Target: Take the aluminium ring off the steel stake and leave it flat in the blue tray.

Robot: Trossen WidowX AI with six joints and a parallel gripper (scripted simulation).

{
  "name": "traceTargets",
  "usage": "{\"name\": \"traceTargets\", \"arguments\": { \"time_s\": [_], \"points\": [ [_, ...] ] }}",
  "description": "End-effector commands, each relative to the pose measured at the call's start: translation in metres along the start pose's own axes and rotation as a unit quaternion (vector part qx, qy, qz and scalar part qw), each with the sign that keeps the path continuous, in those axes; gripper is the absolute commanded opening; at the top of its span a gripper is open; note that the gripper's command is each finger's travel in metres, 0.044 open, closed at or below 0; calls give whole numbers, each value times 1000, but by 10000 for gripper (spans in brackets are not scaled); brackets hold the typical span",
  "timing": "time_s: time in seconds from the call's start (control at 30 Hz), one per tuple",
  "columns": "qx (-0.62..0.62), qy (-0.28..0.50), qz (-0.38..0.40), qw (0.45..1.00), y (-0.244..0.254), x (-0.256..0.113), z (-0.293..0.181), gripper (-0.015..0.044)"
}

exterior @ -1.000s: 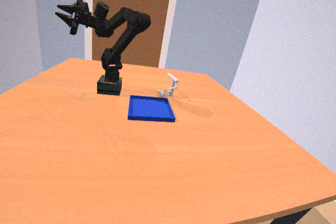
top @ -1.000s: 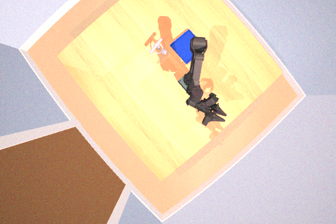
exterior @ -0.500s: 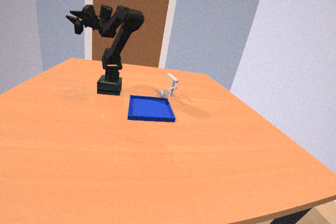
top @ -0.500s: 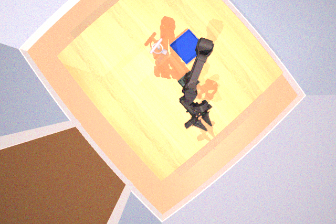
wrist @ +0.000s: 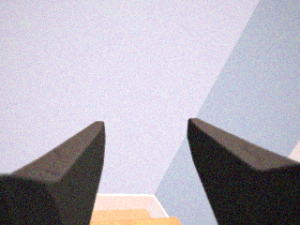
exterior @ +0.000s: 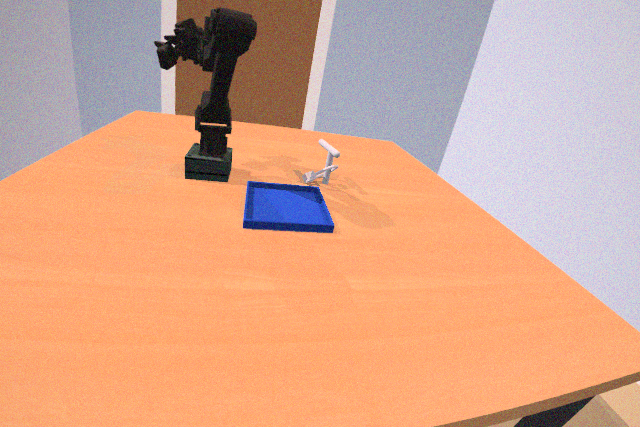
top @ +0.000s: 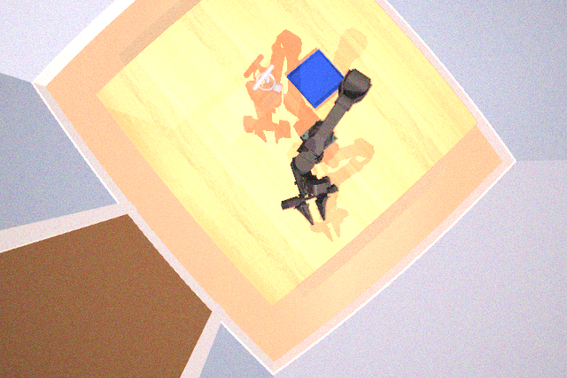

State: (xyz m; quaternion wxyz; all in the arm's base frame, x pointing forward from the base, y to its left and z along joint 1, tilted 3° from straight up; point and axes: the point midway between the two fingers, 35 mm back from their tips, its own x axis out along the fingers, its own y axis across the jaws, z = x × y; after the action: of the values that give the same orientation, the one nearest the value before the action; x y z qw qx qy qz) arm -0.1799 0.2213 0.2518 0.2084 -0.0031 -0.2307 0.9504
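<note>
So the ring point(top: 274, 86) point(exterior: 321, 172) is around the stake point(top: 267, 78) point(exterior: 328, 166), below the cross-bar point(top: 263, 77) point(exterior: 328, 147), looks tilted, near the blue tray point(top: 300, 91) point(exterior: 288, 227). Gripper's point(top: 318, 221) point(exterior: 156, 43) point(wrist: 146, 120) well apart from it, up high, fingers spread partway, nothing between them.

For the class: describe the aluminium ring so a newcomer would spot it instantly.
Find the blue tray on the wooden table, then the pale T-shaped stake beside it. The ring is the thin tilted loop around its post, below the cross-bar, with a small tab.
</note>
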Motion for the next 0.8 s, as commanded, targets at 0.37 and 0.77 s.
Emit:
{"name": "traceTargets", "arguments": {
  "time_s": [0.37, 0.77],
  "points": [
    [62, 140, -177, 972, -75, -61, -69, 200],
    [117, 238, -316, 911, -111, -137, -113, 200]
  ]
}}
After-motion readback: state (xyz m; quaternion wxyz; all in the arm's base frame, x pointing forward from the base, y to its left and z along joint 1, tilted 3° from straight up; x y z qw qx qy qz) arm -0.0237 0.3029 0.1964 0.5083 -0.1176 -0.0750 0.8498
